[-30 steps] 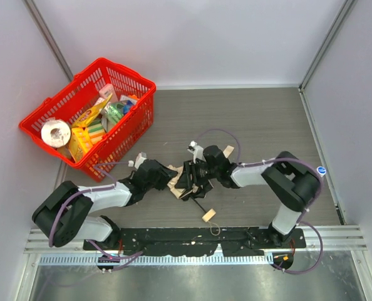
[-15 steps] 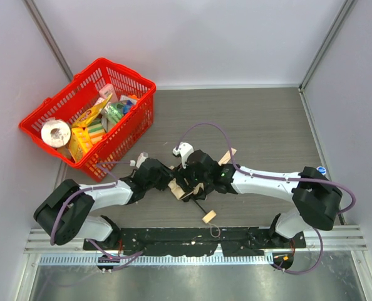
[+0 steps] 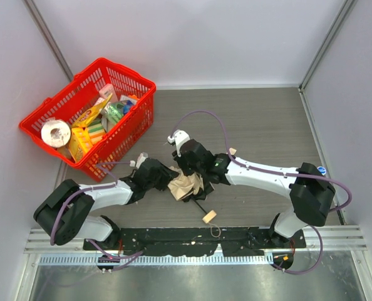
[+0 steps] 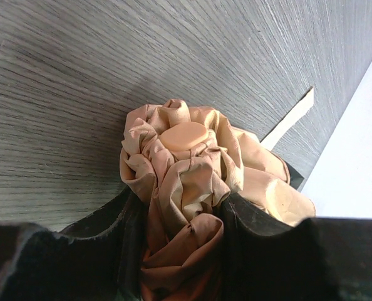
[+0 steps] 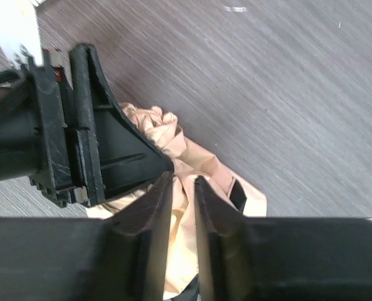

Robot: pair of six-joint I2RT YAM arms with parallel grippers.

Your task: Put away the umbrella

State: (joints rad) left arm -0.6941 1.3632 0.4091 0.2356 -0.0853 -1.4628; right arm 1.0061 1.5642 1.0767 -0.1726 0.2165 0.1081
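The umbrella point(image 3: 185, 185) lies crumpled on the table in front of the arms, a beige bundle of fabric. Its thin black shaft runs toward me to the small tan handle point(image 3: 208, 216). My left gripper point(image 3: 169, 180) comes in from the left. In the left wrist view, the left gripper point(image 4: 183, 210) is shut on a bunched fold of the umbrella point(image 4: 186, 150). My right gripper point(image 3: 190, 170) reaches in from the right, above the bundle. In the right wrist view, the right gripper point(image 5: 183, 185) has its jaws drawn narrow with the umbrella's point(image 5: 189, 219) fabric lying below them, right beside the left gripper's black finger point(image 5: 111, 150).
A red basket point(image 3: 138, 80) stands at the back left, holding a paper roll point(image 3: 55, 133) and several packets. A loose tan strap point(image 3: 232, 151) lies just behind the right forearm. Walls close in the left, back and right sides.
The right gripper has risen and turned above the bundle, and its jaws have narrowed. The left gripper has kept its hold and place.
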